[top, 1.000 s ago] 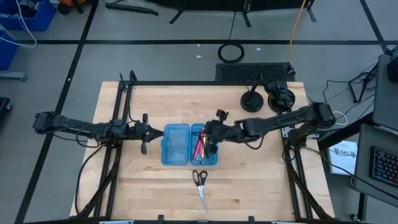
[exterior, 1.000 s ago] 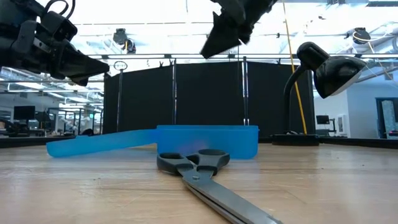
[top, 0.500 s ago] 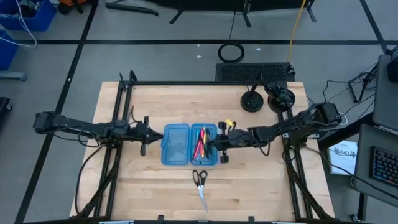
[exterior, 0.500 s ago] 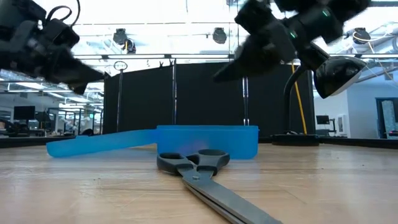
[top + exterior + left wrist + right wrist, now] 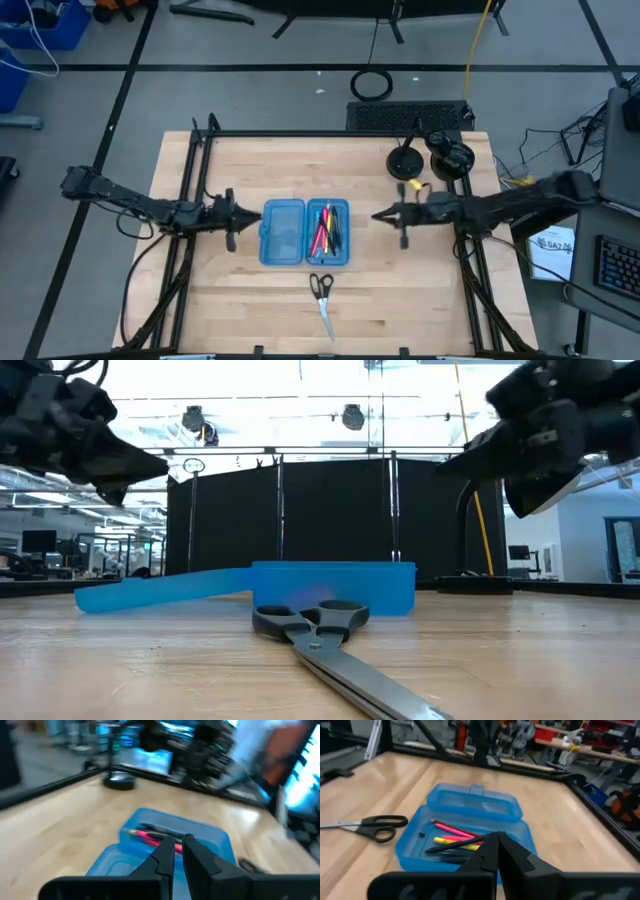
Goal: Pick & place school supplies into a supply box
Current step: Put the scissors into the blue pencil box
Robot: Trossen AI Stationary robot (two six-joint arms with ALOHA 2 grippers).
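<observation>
Nearest the front edge of the desk [image 5: 420, 300]: scissors [image 5: 322, 297], flat on the wood, handles toward the supply box [image 5: 305, 232], blades pointing away from it to the front edge. Long axis runs front-to-back, tilted slightly. Touching nothing; they sit just in front of the box, about on its centre line.

Next back, the box: open, both halves flat side by side. Half on the right arm's side holds the pens and pencils [image 5: 326, 229] (pink, yellow and dark ones show), lying lengthwise. The other half looks empty.

Grippers flank the box at its level, both above the desk:
- left gripper [image 5: 232, 214] just beside the empty half, fingers nearly together, only a thin gap in its wrist view, holding nothing.
- right gripper [image 5: 390, 216] off the filled half with a clear stretch of bare desk between, fingers together, empty.

Judgement: scissors are the only supply left out. They lie forward of both grippers, roughly midway between the two; neither arm has a clear advantage. Whichever goes needs its fingers opened and set across the long axis, near the pivot or handles.

Behind: lamp [image 5: 447, 156] at the desk's far right corner, out of play.
</observation>
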